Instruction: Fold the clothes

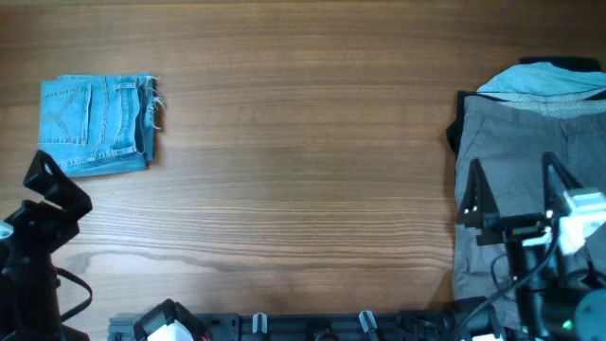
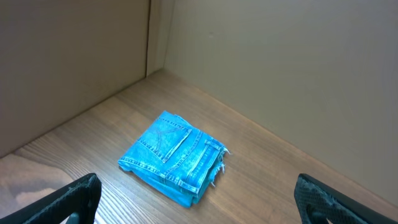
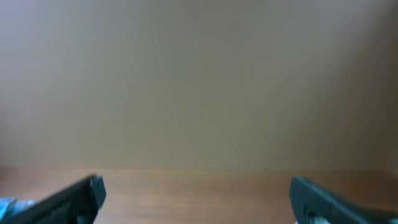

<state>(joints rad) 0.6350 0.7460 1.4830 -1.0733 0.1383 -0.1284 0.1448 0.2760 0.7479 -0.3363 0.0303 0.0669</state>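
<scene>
The light-blue denim jeans (image 1: 97, 124) lie folded into a small square at the table's far left, frayed hems on the right side. They also show in the left wrist view (image 2: 174, 158). My left gripper (image 1: 52, 185) is open and empty, just in front of the folded jeans (image 2: 196, 202). Grey trousers (image 1: 530, 152) lie spread at the right edge, with a pale blue garment (image 1: 544, 80) behind them. My right gripper (image 1: 511, 185) is open and empty above the grey trousers. In the right wrist view its fingers (image 3: 196, 193) frame bare table.
The wooden table (image 1: 303, 161) spans the view. A dark garment edge (image 1: 454, 128) shows beside the grey trousers. Beige walls (image 2: 280, 74) enclose the table's far left corner. Arm bases and cables sit along the front edge (image 1: 284, 327).
</scene>
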